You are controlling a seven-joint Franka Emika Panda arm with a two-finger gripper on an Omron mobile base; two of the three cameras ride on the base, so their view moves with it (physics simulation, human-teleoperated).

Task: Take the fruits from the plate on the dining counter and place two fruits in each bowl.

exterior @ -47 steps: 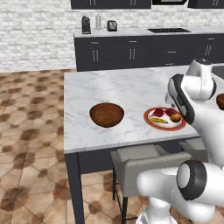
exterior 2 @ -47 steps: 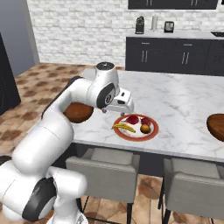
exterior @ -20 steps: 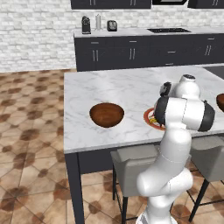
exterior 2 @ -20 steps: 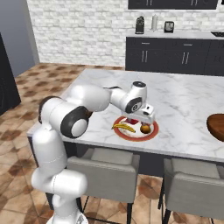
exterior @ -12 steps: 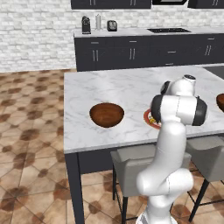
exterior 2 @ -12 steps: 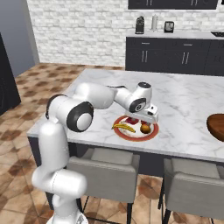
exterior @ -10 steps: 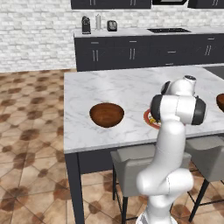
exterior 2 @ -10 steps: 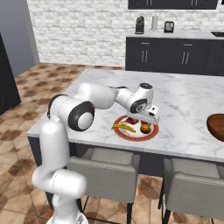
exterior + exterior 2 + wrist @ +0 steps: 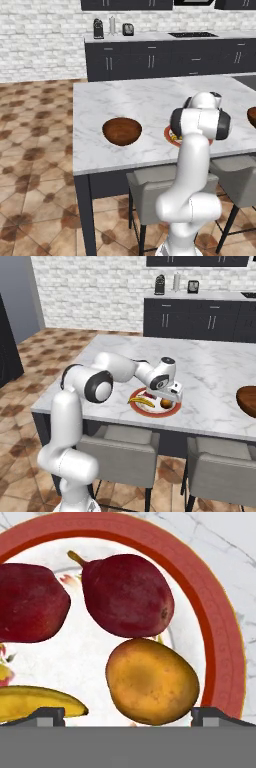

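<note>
A white plate with a red-orange rim holds two red stemmed fruits, an orange fruit and a yellow banana. My gripper hovers open just above the orange fruit, one fingertip on each side of it. From the right base view the gripper hangs low over the plate near the front edge of the dining counter. One brown bowl sits left of the plate. The other bowl is at the right edge.
Two grey stools are tucked under the counter's front edge. A dark cabinet run with small appliances lines the back wall. Bare marble lies behind the plate and between it and each bowl.
The arm has swung over and lowered the hand onto the plate's right side, settling above the orange fruit. The jaws stayed open. Fruits and bowls have not moved.
</note>
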